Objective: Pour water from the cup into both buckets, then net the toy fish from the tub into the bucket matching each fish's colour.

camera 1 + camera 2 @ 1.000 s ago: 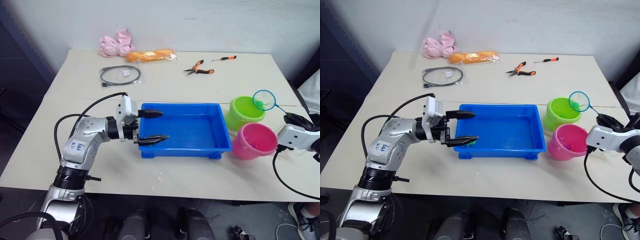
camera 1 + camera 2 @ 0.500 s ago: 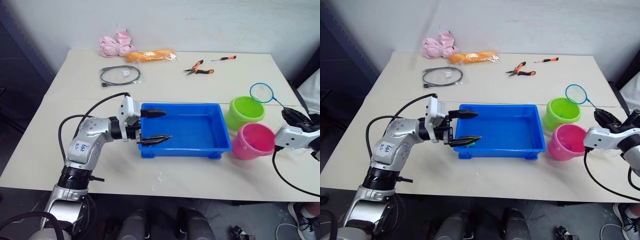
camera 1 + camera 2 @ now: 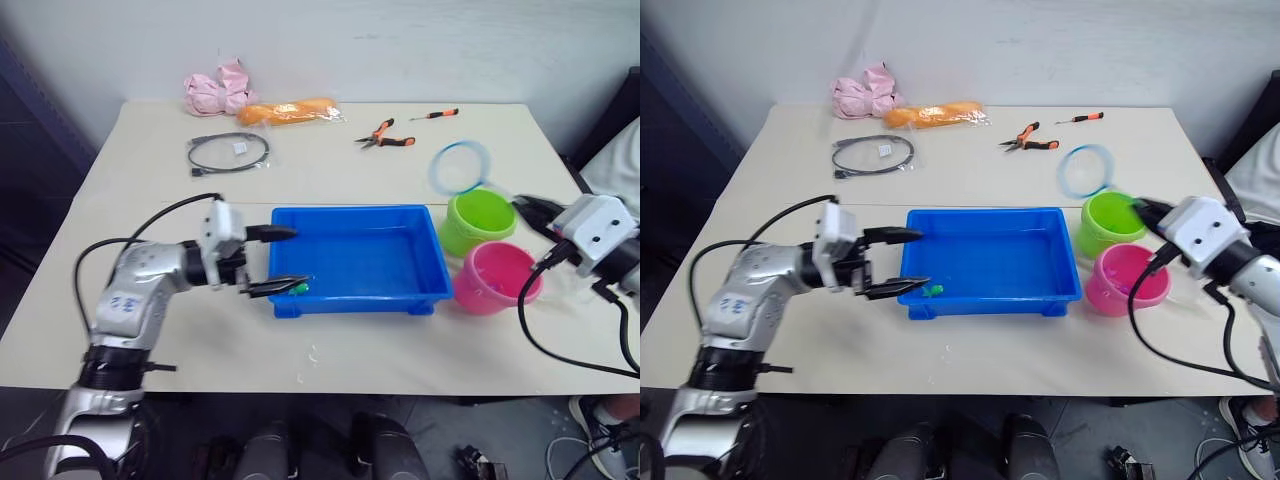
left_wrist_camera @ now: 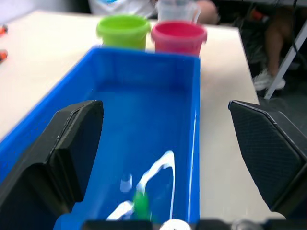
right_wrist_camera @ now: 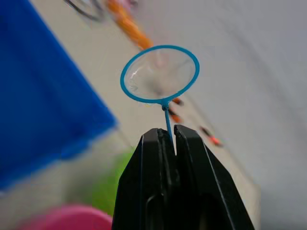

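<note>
Beige table (image 3: 400,340): right tool (image 5: 168,136) pinching net (image 5: 159,73); left tool (image 3: 285,260) spread over tub (image 3: 355,300).

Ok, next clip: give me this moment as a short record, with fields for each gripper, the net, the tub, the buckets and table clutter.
left gripper: open, fingers straddling the tub's left end
right gripper: shut on the net handle
net: held in the air behind the green bucket, hoop looks empty
tub: blue, one green fish near its left front corner
buckets: green bucket behind pink bucket, right of the tub
clutter: pliers, screwdriver, cable
</note>
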`<state>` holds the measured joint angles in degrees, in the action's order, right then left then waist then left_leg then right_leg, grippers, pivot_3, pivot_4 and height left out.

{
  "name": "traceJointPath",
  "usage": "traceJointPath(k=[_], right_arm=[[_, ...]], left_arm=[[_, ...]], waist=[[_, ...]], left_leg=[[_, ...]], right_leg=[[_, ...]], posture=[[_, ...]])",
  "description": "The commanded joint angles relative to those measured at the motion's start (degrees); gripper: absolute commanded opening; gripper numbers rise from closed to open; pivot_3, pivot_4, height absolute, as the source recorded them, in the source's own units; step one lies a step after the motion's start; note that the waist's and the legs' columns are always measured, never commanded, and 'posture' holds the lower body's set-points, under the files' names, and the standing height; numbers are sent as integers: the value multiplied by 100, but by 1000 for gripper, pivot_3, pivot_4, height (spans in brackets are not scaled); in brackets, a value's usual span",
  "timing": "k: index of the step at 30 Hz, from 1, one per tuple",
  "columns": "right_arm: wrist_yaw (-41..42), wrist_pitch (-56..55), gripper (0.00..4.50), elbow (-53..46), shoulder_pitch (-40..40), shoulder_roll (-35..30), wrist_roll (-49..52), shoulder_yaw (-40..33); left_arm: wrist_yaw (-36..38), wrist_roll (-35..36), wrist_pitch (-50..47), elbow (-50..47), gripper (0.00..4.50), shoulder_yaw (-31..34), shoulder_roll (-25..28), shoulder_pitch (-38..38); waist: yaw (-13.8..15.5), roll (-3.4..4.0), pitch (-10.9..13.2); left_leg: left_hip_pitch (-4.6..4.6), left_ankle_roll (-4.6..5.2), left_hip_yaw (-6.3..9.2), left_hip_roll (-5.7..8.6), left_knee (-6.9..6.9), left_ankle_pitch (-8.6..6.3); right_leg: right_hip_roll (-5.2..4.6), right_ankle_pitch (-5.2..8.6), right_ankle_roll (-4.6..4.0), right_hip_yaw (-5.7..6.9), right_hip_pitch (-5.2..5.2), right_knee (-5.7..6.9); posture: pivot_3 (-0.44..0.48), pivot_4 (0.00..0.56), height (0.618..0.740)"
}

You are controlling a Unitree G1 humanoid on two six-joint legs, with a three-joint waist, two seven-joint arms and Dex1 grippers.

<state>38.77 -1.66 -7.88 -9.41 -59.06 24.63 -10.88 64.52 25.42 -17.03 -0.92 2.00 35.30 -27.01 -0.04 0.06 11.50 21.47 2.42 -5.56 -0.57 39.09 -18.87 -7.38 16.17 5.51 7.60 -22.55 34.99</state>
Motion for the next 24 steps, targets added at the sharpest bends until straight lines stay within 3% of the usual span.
traceJointPath(k=[1,7,15,24], right_arm=[[473,1678,0,-798,-389,-190,809,391],[978,2899,0,-903,-1241,-41,287,1559],[1943,2594,0,120,-2588,697,-1186,3089],[2392,3303,0,413,-3159,1663,-1250,3310]], left_arm=[[303,-15,299,23,4467,269,424,125],[496,24,227,-51,4467,310,871,267],[327,-143,165,-187,4467,216,978,292],[210,-191,155,-222,4467,161,922,282]], waist=[[31,0,0],[98,0,0],[32,0,0],[-27,-1,0]], left_leg=[[-1,4,-1,2,3,-2],[5,13,8,8,6,-19],[16,12,-7,11,4,-19],[19,8,-12,9,5,-15]], right_leg=[[-5,-1,-2,-1,1,-1],[-24,-3,-6,0,-3,-31],[-13,-3,-6,2,-17,-9],[-7,-3,-6,3,-22,1]], posture=[[0,150,740],[0,150,740],[0,150,740],[0,150,740]])
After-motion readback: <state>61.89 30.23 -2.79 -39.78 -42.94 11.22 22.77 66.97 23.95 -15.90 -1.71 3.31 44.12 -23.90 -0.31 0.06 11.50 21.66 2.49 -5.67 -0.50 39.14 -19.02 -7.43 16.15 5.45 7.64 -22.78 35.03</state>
